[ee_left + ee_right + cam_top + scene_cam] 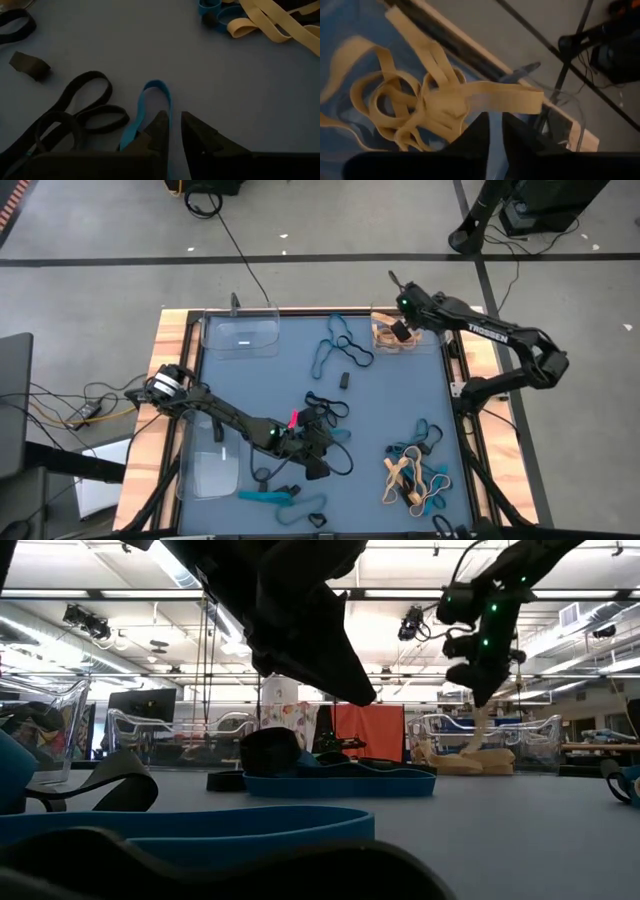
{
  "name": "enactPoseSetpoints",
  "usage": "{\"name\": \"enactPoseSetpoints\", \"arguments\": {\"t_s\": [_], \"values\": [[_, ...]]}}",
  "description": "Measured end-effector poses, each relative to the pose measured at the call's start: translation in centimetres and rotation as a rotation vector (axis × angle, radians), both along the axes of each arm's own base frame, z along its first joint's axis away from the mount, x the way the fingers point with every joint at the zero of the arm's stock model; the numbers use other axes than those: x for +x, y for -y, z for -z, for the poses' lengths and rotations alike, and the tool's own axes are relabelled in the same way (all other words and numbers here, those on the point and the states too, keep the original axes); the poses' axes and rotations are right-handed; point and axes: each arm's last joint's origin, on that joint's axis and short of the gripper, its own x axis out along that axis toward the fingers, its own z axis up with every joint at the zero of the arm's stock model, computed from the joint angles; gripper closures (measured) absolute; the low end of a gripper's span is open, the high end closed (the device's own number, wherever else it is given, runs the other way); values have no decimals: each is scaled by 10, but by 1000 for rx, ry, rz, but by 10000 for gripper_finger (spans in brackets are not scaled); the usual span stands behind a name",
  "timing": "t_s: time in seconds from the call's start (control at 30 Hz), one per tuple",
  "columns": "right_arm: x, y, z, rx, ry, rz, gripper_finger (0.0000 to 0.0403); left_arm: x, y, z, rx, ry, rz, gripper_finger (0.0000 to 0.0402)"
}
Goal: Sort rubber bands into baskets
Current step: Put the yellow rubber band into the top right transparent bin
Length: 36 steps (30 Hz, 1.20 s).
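Meanwhile, tan band [485, 97] just released by right gripper [495, 125] over basket [400, 330] at 1 o'clock; blue band [150, 107] lying below left gripper [174, 131] mid-table.

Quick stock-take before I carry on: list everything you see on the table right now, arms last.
baskets: three, clear; far left corner, far right corner, near left edge.
tan rubber bands: a pile in the far right basket; more in the near right heap.
teal-blue rubber bands: far centre, near edge, in the near right heap.
black rubber bands: several at centre.
table: one, blue top, wooden edges.
left tool: near centre, low over a blue band.
right tool: above the far right basket.
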Motion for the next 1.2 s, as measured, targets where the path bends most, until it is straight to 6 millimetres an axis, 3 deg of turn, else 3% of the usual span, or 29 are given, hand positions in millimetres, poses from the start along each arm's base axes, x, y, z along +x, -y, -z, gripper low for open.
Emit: {"name": "enactPoseSetpoints", "arguments": {"t_s": [0.3,0.47,0.63,0.97,1.2], "values": [[-4,-6,-4,12,6,11,225,2,0,-1,-2,22,4,349],[-7,-27,-13,115,85,-42,184,3,-1,-2,13,27,18,349],[-6,-62,-9,252,159,-130,179,5,0,-5,42,49,51,349],[-15,-149,13,440,277,-317,208,6,1,-6,55,64,68,349],[-26,-192,22,583,247,-483,216,6,2,-6,70,62,92,349]]}}
